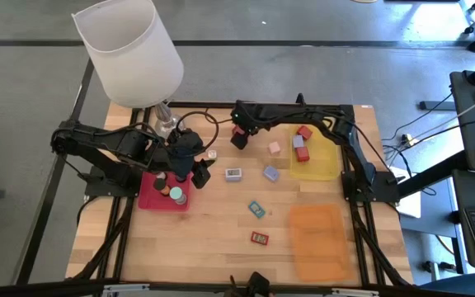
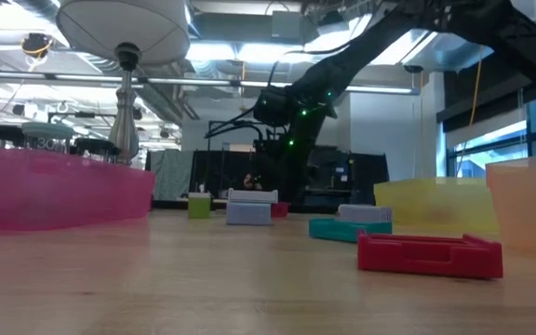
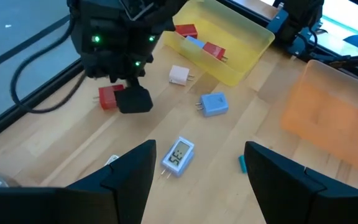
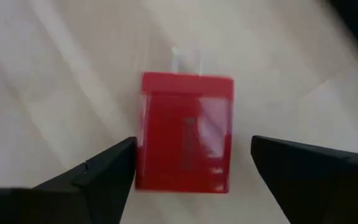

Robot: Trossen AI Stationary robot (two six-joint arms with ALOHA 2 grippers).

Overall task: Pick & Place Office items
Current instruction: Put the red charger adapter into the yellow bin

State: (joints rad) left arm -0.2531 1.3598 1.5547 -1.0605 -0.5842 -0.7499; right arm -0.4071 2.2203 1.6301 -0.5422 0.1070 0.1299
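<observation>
On the wooden table [image 1: 221,223], the right gripper [image 4: 191,165] straddles a red charger [image 4: 185,134], jaws apart, apparently not yet touching it.

You are looking at two matte-black arms, the left arm [image 1: 105,142] and the right arm [image 1: 303,115], built of boxy links with rounded joints. Black cables are looping off the left one. Small green lights are glowing on the right wrist housing (three or so). The fingers [image 3: 129,177] are showing as dark, angular wedges.
</observation>
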